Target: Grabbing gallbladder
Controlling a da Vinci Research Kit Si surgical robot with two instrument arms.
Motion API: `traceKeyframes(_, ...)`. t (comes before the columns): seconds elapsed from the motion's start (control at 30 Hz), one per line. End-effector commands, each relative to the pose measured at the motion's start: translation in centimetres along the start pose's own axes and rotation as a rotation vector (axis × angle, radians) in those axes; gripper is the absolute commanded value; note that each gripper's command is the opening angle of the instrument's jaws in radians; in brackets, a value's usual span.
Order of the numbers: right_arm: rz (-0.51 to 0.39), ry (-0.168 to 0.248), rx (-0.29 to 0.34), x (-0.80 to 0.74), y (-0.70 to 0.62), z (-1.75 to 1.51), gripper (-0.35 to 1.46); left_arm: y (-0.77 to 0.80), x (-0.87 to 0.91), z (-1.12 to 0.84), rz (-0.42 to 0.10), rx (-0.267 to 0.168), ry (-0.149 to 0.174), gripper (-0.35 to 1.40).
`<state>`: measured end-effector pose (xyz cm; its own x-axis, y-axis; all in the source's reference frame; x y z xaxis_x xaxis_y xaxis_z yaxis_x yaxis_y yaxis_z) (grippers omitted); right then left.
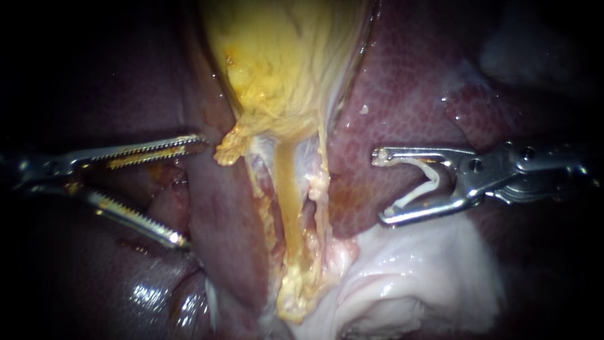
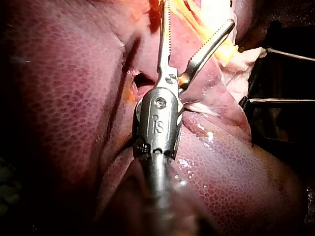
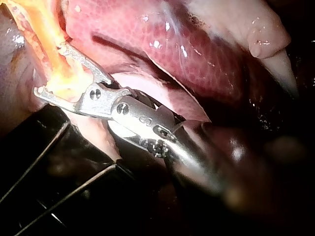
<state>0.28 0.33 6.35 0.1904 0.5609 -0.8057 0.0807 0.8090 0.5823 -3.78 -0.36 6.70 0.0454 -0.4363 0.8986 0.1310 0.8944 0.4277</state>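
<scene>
The wrinkled yellow gallbladder hangs top-centre against the dark red liver, not yet gripped. The left instrument gapes wide just beside its ragged lower edge; I'd say it must advance, then close. The right instrument, well apart, cradles a white clip between spread jaws.

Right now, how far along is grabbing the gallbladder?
Looks done: the left instrument sits beside the yellow gallbladder, over the liver. In hand: its pincer stands open, gripping nothing. The right instrument hangs apart on the other side, a white clip seated in its pincer. Left to do: closing on the gallbladder itself.
</scene>
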Motion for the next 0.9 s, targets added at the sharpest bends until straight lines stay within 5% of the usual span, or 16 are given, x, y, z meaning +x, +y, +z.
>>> traceKeyframes(0.03, 0.0, 0.0, 0.0, 0.0, 0.0, 0.0, 0.6, 0.0, 0.0, 0.0, 0.0, 0.0, 0.0, 0.86)
traceKeyframes(0.3, 0.0, 0.0, 0.0, 0.0, 0.0, 0.0, 0.6, 0.12, 0.02, 0.11, -0.068, -0.084, 0.008, 0.81)
traceKeyframes(0.9, 0.0, 0.001, 0.0, 0.01, 0.0, 0.01, 0.6, 0.36, 0.42, 0.41, -0.155, -0.143, 0.011, 0.66)
